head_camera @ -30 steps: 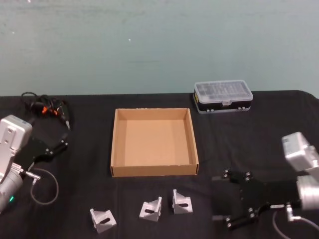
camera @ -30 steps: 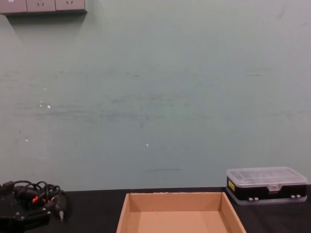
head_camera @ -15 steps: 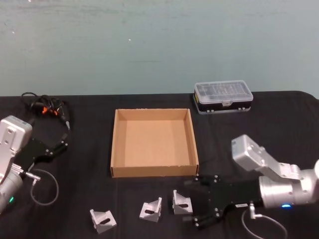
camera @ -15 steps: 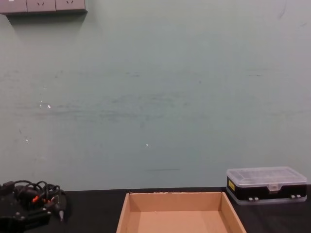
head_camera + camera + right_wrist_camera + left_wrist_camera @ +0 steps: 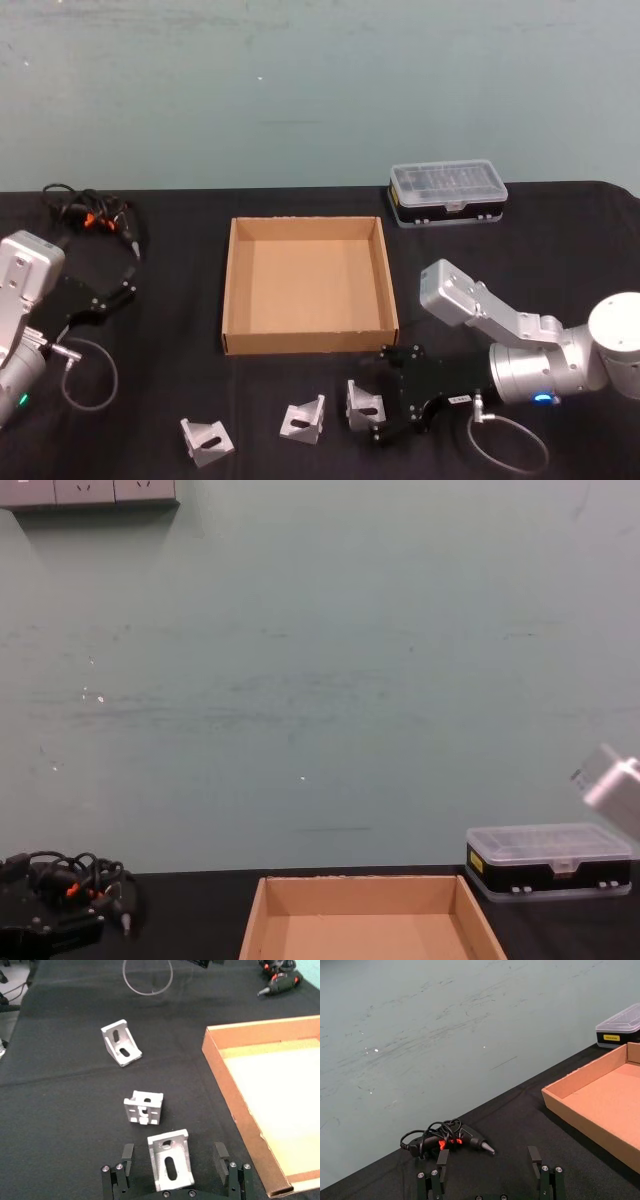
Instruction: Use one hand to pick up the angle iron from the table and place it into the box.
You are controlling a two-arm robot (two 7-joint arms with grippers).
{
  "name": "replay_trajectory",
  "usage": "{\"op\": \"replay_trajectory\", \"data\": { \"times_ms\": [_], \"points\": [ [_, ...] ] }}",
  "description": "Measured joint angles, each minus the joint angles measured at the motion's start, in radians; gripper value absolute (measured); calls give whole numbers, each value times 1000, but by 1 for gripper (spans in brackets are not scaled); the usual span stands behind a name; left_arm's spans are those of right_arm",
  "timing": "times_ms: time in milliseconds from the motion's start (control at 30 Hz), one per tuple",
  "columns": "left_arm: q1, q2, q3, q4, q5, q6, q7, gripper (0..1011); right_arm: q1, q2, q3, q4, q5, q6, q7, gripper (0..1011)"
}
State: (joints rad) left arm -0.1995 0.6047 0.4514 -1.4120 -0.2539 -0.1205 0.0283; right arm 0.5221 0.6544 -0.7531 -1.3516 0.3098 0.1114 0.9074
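Angle irons, small silver-grey slotted metal brackets: three counted, in a row on the flat matte black table [image 5: 520, 262] in front of the single wide, shallow tan cardboard box [image 5: 310, 343]: leftmost angle iron [image 5: 207, 442], middle angle iron [image 5: 303, 420], rightmost angle iron [image 5: 365, 405]. Right gripper [image 5: 382, 398], blackish-green and blocky, fingers spread wide either side of the rightmost angle iron, gaps on both sides, gripping nothing. Left gripper [image 5: 488, 1157] parked at the table's left, likewise spread and empty, near one black corded tool [image 5: 95, 218]; one black plastic case with clear lid [image 5: 448, 193] behind the box.
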Motion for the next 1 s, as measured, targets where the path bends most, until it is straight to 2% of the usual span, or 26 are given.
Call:
{"op": "replay_trajectory", "data": {
  "times_ms": [300,767,1000],
  "points": [
    [0,0,0,0,0,0,0,1000,30,-26,-26,39,0,49,7,1003],
    [0,0,0,0,0,0,0,1000,39,-37,-37,58,10,53,18,994],
    [0,0,0,0,0,0,0,1000,39,-36,-36,56,10,53,18,837]
  ]
}}
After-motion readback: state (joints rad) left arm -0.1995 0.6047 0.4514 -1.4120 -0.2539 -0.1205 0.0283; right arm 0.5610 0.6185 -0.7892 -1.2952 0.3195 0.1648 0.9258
